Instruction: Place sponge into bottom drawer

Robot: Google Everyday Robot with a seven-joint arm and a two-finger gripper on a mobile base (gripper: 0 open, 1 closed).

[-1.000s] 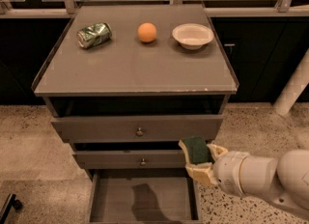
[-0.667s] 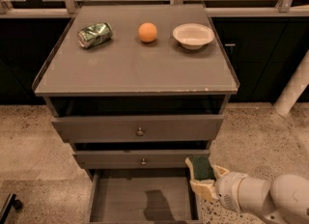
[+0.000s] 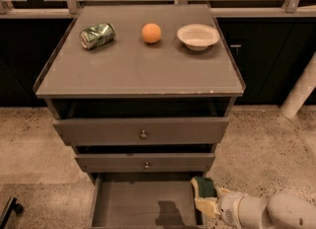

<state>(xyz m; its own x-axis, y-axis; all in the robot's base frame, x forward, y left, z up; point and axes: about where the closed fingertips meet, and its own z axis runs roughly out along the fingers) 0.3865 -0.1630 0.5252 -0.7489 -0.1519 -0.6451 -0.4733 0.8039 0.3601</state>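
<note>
Sponge (image 3: 204, 187) sits clamped in the tool (image 3: 206, 199), dark green side showing on top and a thin pale edge beneath it. The tool is closed on it, with one pale finger (image 3: 203, 207) pressed against the sponge's near side. Together they hang low at the right of the cabinet, over the right wall of the bottom drawer (image 3: 129, 204) and just below the right end of the middle drawer (image 3: 118, 162). Whether the sponge touches that wall I cannot tell.

The arm (image 3: 269, 212) comes in from the near right corner. It is a thick white tube lying almost level and pointing left, with a ribbed wrist just behind the tool. Only this last stretch of it is in view.

The bottom drawer is pulled out toward the near side, its flat grey floor bare apart from a dark shadow (image 3: 168, 216) near the right. Above it, the middle drawer and the top drawer (image 3: 98, 131) are each pulled out a little, each with a round metal knob at its centre.

On the desk (image 3: 133, 70), along the far edge, stand a crushed green can (image 3: 97, 35) at left, an orange ball (image 3: 151, 32) in the middle and a pale bowl (image 3: 198, 36) at right, all well apart from one another. Speckled floor (image 3: 269, 144) surrounds the cabinet.
</note>
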